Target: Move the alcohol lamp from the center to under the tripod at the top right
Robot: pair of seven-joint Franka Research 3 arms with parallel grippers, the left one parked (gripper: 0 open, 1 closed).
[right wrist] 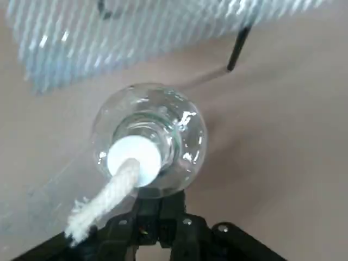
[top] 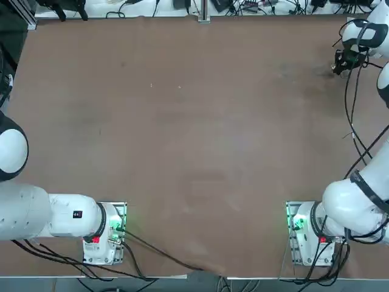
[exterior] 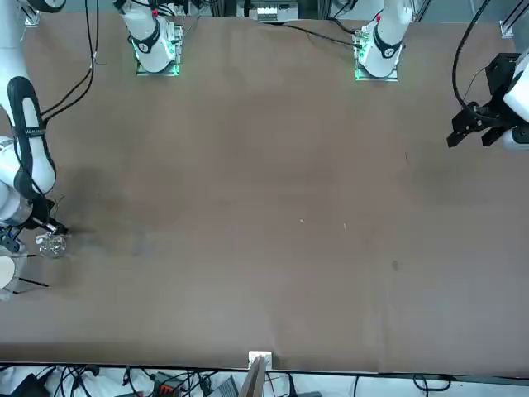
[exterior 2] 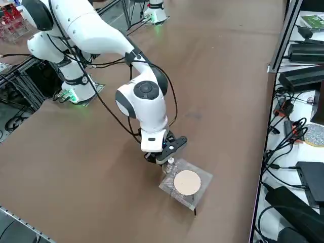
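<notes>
While the right gripper (exterior 2: 164, 158) hangs low at the table's far right corner, its fingers stand clamped together against the alcohol lamp (right wrist: 149, 139), pushing the glass body.

Item, nearest the wrist: alcohol lamp, a clear round bulb with a white collar and a frayed white wick (right wrist: 106, 201) leaning out of the neck. Pushed at the near edge of the tripod, close above or on the brown table (exterior 2: 76, 162); whether it already rests there cannot be told. In the front view it glints at that picture's left edge (exterior: 52, 244), beside the arm's wrist.

Item, just beyond: tripod (exterior 2: 186, 183), a grey mesh square bearing a pale round disc, standing on thin dark legs (right wrist: 237, 50). One leg plants on the table just past the lamp; the mesh edge overhangs it.

Judgement: the lamp sits at the stand's rim, not centred beneath; a further slide between the legs appears needed, and a leg could be knocked.
</notes>
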